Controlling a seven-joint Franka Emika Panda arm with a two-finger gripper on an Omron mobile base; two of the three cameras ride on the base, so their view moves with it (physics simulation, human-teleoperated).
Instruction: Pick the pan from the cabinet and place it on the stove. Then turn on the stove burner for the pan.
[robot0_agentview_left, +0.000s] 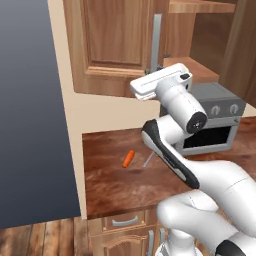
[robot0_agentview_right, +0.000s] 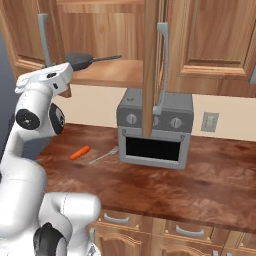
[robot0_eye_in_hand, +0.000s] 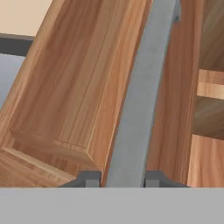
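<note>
Two dark fingertips (robot0_eye_in_hand: 89, 178) are seen in the hand view set on either side of the grey door handle (robot0_eye_in_hand: 139, 100), pressed against it, so the gripper (robot0_eye_in_hand: 117, 179) is judged to be clamped on that bar. The pan (robot0_agentview_right: 80, 60) is found on the lower shelf (robot0_agentview_right: 112, 71) of the cabinet (robot0_agentview_right: 150, 60), its long thin grip pointing toward the open door edge.

As for handling, the pan is judged stiff and fairly heavy for its width, with weight gathered in the round body; a smooth dark surface may prove slippery. A hold on the long handle close to the bowl would be favoured, since a grasp far out would let the body sag and twist between the pads. The rim could also be pinched, though the shelf above leaves little room.

Across the views, different things are given. From the right base view the pan, the silver oven (robot0_agentview_right: 155, 130) under the cabinet, a carrot (robot0_agentview_right: 80, 152) and a fork (robot0_agentview_right: 104, 155) on the counter (robot0_agentview_right: 210, 190) are shown, with the arm reaching up at the left. From the left base view the hand is seen at the foot of the door bar, and the carrot lies on the counter, but the shelf is partly hidden by the arm. The contact of fingers and bar is made plain by the hand view.
</note>
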